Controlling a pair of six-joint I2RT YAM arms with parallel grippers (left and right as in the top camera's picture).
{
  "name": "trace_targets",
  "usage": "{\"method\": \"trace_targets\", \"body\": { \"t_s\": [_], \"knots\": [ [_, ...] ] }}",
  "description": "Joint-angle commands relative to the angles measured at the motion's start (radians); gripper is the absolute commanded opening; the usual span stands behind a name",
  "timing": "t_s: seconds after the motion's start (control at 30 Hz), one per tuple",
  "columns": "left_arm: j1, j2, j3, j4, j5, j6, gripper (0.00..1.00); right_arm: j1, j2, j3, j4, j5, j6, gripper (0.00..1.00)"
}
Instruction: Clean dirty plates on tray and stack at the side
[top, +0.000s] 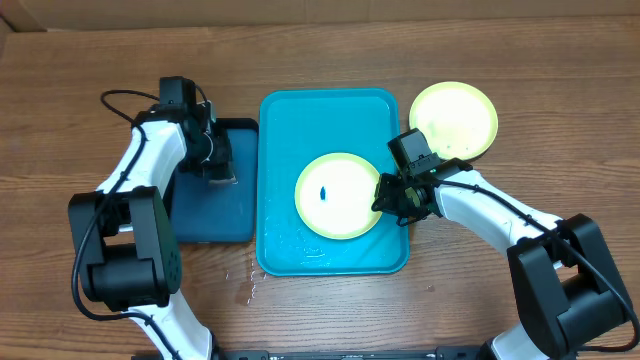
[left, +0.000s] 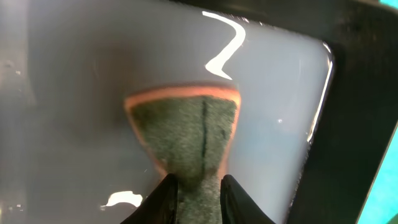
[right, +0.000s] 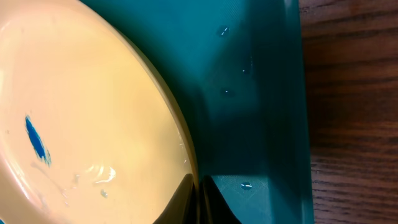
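Turquoise tray (top: 285, 110) holds blue-smudged plate (top: 338, 195), right of centre. Right gripper (right: 200, 186) pinched shut on plate's right rim. Left gripper (left: 199, 183) clamps green sponge (left: 183, 137) over navy tray (top: 235, 215). Second plate (top: 453, 120) sits beside tray. Risk: shallow grip on wet rim slips, plate drops.

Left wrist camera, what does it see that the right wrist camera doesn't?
Only the left wrist view shows a green sponge pinched in the left gripper, over the dark navy tray. Only the right wrist view shows a plate with a blue smudge, the right gripper pinching its rim, and the wooden table. Both show their own fingertips closed on something. Both also catch some of the turquoise tray, just a corner of it in the left one.
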Motion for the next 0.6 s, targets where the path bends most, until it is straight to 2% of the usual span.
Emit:
{"method": "trace_targets", "body": {
  "t_s": [0.0, 0.13, 0.3, 0.37, 0.47, 0.57],
  "knots": [
    [-0.015, 0.011, -0.005, 0.003, -0.016, -0.011, 0.23, 0.000, 0.001, -0.008, 0.006, 0.000, 0.001, 0.04],
    [-0.015, 0.011, -0.013, 0.003, -0.064, -0.040, 0.27, 0.000, 0.001, -0.008, 0.006, 0.000, 0.001, 0.04],
    [-0.015, 0.011, -0.042, 0.034, -0.063, -0.048, 0.27, 0.000, 0.001, -0.008, 0.008, 0.000, 0.001, 0.04],
    [-0.015, 0.011, -0.048, 0.043, -0.059, -0.048, 0.22, 0.000, 0.001, -0.008, 0.010, 0.000, 0.001, 0.04],
    [-0.015, 0.011, -0.048, 0.047, -0.059, -0.048, 0.06, 0.000, 0.001, -0.008, 0.010, 0.000, 0.001, 0.04],
    [-0.014, 0.009, -0.044, 0.043, -0.060, -0.034, 0.04, 0.000, 0.001, -0.008, 0.010, 0.000, 0.000, 0.04]
  ]
}}
